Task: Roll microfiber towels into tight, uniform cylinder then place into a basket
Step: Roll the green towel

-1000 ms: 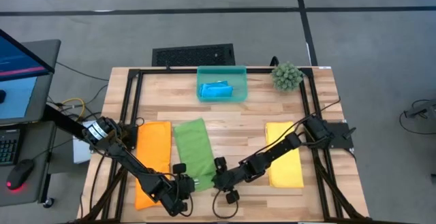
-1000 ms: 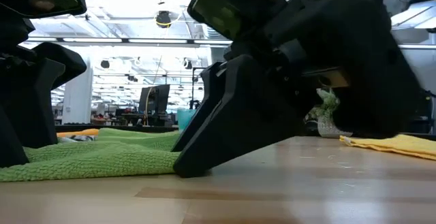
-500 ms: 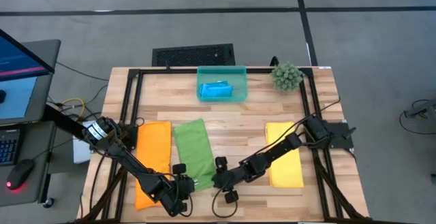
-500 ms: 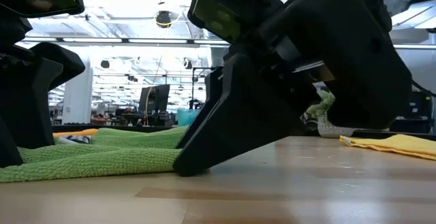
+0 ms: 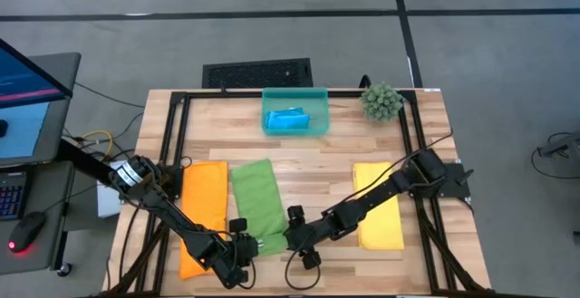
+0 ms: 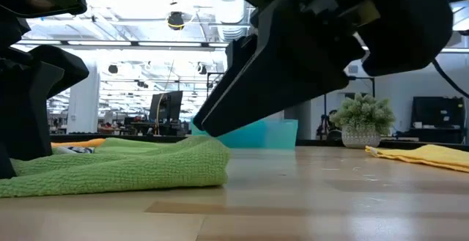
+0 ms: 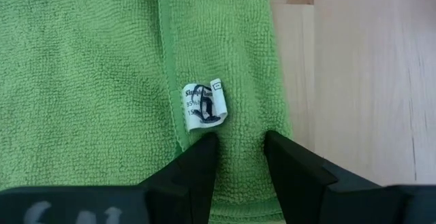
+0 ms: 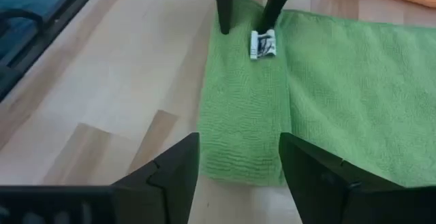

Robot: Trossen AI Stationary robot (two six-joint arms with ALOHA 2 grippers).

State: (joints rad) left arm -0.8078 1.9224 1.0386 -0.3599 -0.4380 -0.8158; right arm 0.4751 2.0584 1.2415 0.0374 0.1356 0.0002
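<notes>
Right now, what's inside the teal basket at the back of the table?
Inside the basket lies one bright blue towel, bunched into a short roll, and nothing else shows from above. In the low view the near wall hides the contents, so whether anything lies under the towel cannot be seen.

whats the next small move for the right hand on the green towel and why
Probably lower the right hand back onto the green towel's near edge and pinch it. Its fingers stand open, lifted just off that edge, while the left hand rests with parted fingers on the same end beside the white tag. The towel lies folded but unrolled, so both hands likely need a grip to begin rolling.
</notes>
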